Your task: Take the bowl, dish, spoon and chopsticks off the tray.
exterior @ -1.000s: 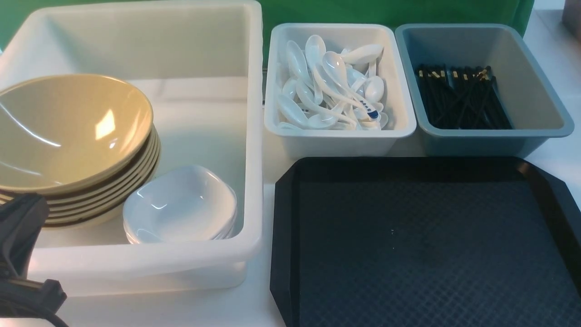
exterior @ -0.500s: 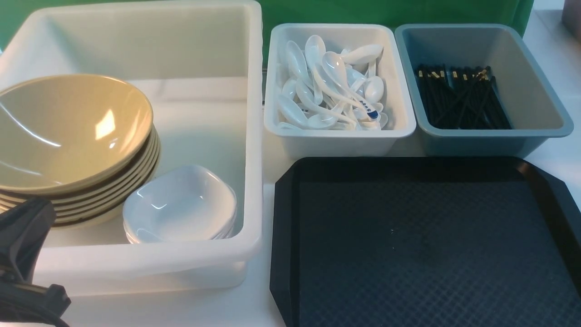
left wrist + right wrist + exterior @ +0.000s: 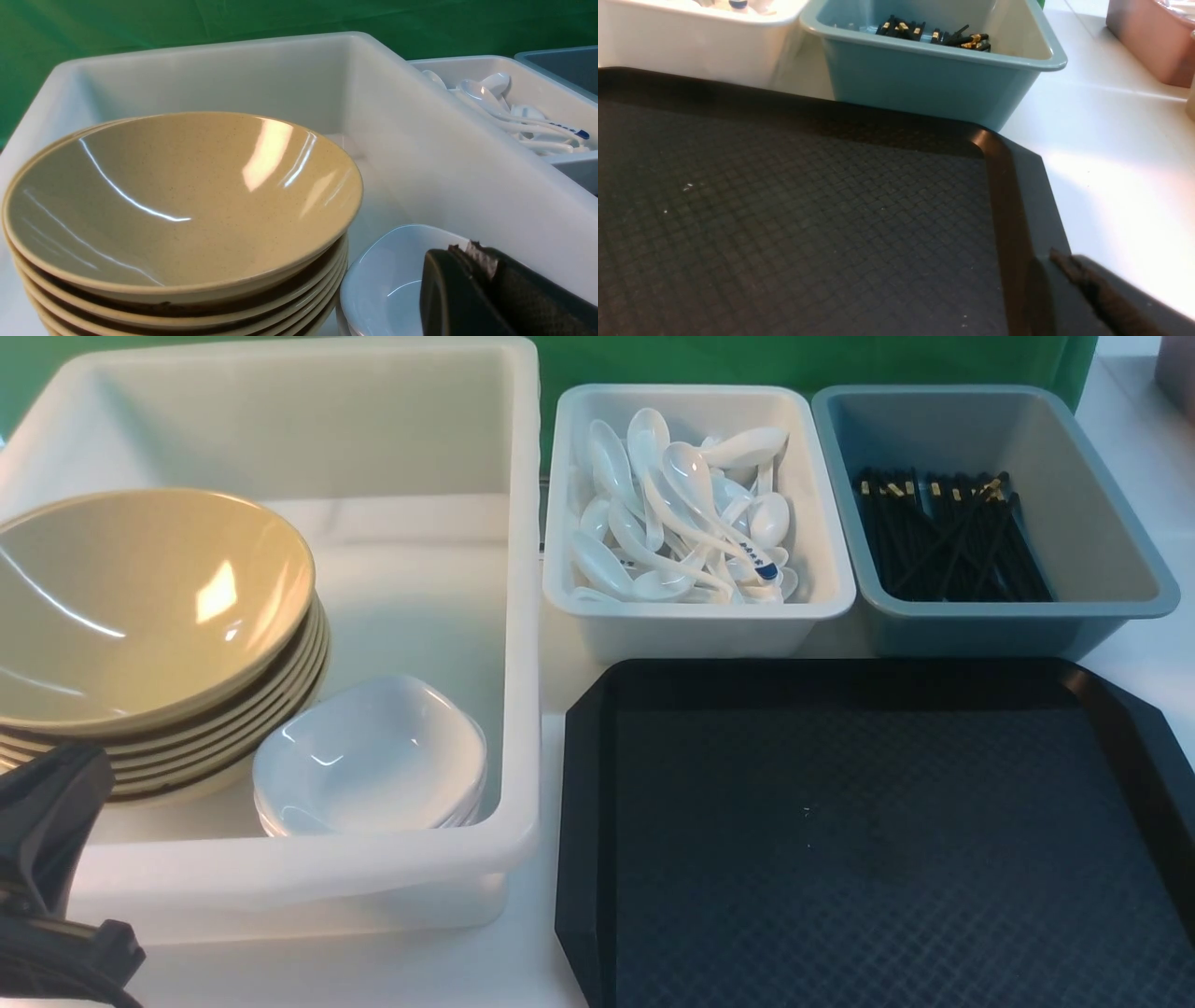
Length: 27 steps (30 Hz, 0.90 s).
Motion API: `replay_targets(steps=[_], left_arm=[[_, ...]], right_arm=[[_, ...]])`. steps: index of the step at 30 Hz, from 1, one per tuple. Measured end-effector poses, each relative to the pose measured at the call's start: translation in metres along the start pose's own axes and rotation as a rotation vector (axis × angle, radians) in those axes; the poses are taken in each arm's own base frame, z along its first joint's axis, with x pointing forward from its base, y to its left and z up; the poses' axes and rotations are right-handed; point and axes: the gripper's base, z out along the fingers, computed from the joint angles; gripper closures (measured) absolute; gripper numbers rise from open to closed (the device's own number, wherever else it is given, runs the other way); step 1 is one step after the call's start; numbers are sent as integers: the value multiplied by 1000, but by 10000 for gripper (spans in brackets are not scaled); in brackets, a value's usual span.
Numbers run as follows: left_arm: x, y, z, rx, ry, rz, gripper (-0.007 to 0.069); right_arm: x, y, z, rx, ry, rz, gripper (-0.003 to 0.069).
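Note:
The black tray (image 3: pixel 840 840) lies bare at the front right; it also fills the right wrist view (image 3: pixel 784 210). The khaki bowl (image 3: pixel 140 607) tops a stack of like bowls in the big white tub (image 3: pixel 523 616), beside stacked white dishes (image 3: pixel 373 756). Spoons (image 3: pixel 681 513) fill the small white bin. Black chopsticks (image 3: pixel 943 537) lie in the grey-blue bin (image 3: pixel 1102 504). My left gripper (image 3: pixel 47 793) is shut and empty at the tub's front left, its tip (image 3: pixel 467 249) by the khaki bowls. My right gripper (image 3: pixel 1057 259) is shut and empty above the tray's corner.
The tubs stand close together along the back, touching the tray's far edge. A pinkish-brown container (image 3: pixel 1148 42) stands far right on the white table (image 3: pixel 1111 154). A green backdrop (image 3: pixel 794 359) closes the back.
My left gripper has sunk slightly and shifted a little to the right at the tub's front. Nothing else has moved.

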Motion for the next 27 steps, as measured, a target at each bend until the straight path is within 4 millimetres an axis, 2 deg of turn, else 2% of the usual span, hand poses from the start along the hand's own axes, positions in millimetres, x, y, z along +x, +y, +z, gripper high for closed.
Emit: replay_targets(steps=[5, 10, 13, 18, 23, 27], left_arm=[[3, 0, 0, -2, 0, 0, 633], [17, 0, -9, -18, -47, 10, 633], [29, 0, -17, -36, -100, 15, 633], [59, 4, -20, -118, -99, -7, 633], [87, 8, -16, -172, 13, -88, 633], [96, 10, -16, -199, 72, -164, 633]], right_arm=[[0, 0, 0, 0, 0, 0, 597], [0, 0, 0, 0, 0, 0, 595], [0, 0, 0, 0, 0, 0, 589], [0, 0, 0, 0, 0, 0, 582], [0, 0, 0, 0, 0, 0, 579], [0, 0, 0, 0, 0, 0, 575]])
